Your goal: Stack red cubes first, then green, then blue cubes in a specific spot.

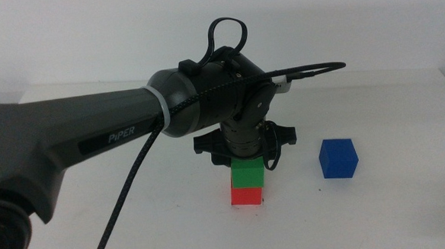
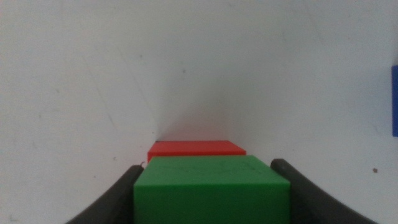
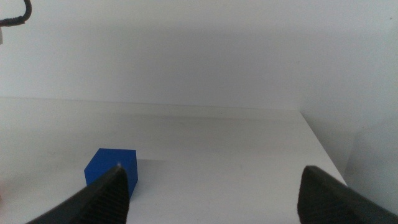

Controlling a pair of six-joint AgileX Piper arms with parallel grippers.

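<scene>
as the middle view shows it, the green cube (image 1: pixel 248 173) already sits on the red cube (image 1: pixel 247 195), the two roughly lined up, so the first stacking step looks done or nearly so. the blue cube (image 1: pixel 338 158) stands alone on the white table (image 1: pixel 395 214), off to the right of the pair and apart from it; setting it on top is what i judge is left. the left gripper (image 1: pixel 249 163) hangs straight above the stack, its body hiding the green cube's top edge. the marked spot itself is under the red cube and cannot be seen.

from the left wrist view, the left gripper (image 2: pixel 211 180) has its jaws set one at each side of the green cube (image 2: pixel 211 190), pressed against its flanks or very nearly; it appears clamped on the cube, not yet let go. the red cube (image 2: pixel 196 148) peeks out just beyond the green one. a sliver of the blue cube (image 2: pixel 395 99) shows at the frame's edge.

from the right wrist view, the right gripper (image 3: pixel 211 186) waits with jaws wide apart, holding nothing, the blue cube (image 3: pixel 111 168) resting on the table ahead of it.
</scene>
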